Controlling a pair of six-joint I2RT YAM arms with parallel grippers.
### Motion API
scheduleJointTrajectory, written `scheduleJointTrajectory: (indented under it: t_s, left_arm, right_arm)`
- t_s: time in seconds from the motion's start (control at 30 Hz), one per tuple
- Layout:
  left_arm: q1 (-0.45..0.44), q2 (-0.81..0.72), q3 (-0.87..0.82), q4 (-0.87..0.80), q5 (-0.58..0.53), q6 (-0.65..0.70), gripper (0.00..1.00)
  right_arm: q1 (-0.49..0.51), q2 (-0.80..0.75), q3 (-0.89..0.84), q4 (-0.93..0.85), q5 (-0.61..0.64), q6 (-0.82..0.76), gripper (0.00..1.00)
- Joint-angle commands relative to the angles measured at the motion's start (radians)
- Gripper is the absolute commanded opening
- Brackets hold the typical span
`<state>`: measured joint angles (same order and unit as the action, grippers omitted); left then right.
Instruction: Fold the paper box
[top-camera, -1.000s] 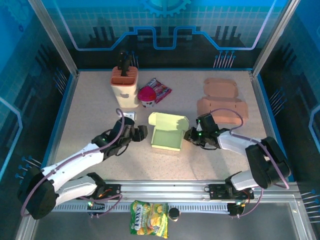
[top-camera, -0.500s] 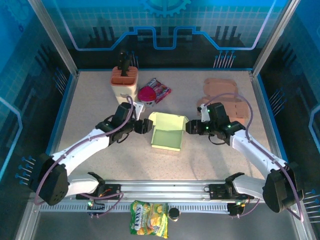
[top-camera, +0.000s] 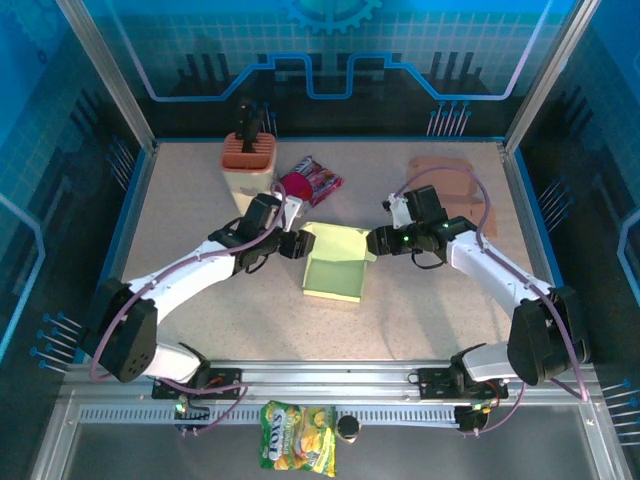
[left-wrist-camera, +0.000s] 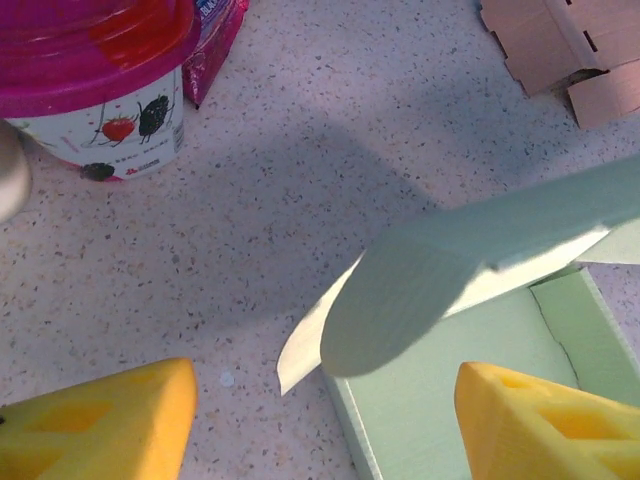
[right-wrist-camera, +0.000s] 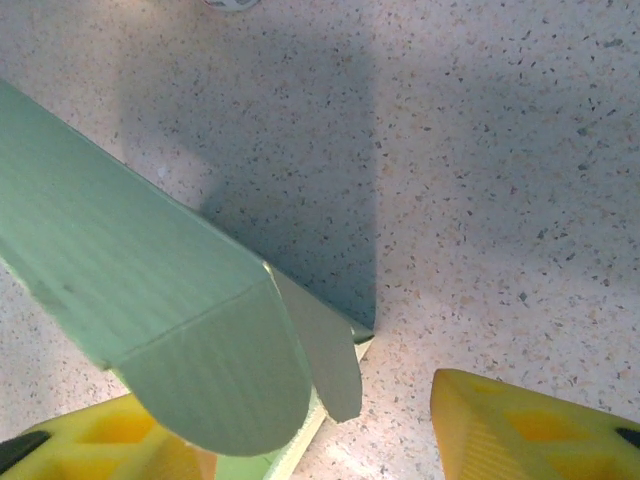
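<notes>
Bracketing the lid (top-camera: 338, 238) at its rear corners now, my left gripper (top-camera: 291, 246) and right gripper (top-camera: 378, 242) have both moved toward the rear along the green paper box (top-camera: 333, 272). Each stands open with a rounded lid tab (left-wrist-camera: 400, 300) between its fingers (left-wrist-camera: 110, 420), clamping nothing. Tray formed, lid half raised, the box sits mid-table (top-camera: 180, 200), so I judge closing comes next.

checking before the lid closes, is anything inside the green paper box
The green paper box shows a bare floor, nothing in it. Its raised lid hides the far strip.
</notes>
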<state>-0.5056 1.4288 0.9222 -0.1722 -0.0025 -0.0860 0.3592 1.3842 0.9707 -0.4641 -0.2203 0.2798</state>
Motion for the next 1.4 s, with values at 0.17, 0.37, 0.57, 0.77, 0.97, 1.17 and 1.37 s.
scheduleJointTrajectory:
  t_s: [0.17,0.37,0.57,0.77,0.97,1.17,1.37]
  left_arm:
    - [0.004,0.048,0.057,0.026,0.031,0.033,0.56]
    - [-0.007,0.043,0.045,0.039,0.029,0.027,0.44]
    - [-0.022,0.051,0.051,0.029,0.005,0.027,0.39]
    - [-0.03,0.062,0.059,0.022,-0.024,0.031,0.39]
    - [-0.041,0.044,0.064,0.0,-0.045,0.032,0.39]
    - [-0.042,-0.071,0.018,-0.017,-0.124,-0.017,0.63]
    - [-0.007,-0.098,0.007,-0.062,-0.137,-0.031,0.68]
  right_arm:
    - [0.01,0.03,0.04,-0.022,-0.007,-0.028,0.44]
    - [0.026,0.048,0.057,-0.024,0.012,-0.025,0.36]
    - [0.045,0.07,0.082,-0.035,0.046,-0.023,0.31]
    - [0.063,0.075,0.097,-0.052,0.088,-0.031,0.22]
    - [0.075,0.083,0.106,-0.067,0.129,-0.049,0.11]
    - [0.09,0.093,0.122,-0.088,0.178,-0.089,0.0]
    - [0.101,0.099,0.141,-0.105,0.218,-0.144,0.0]
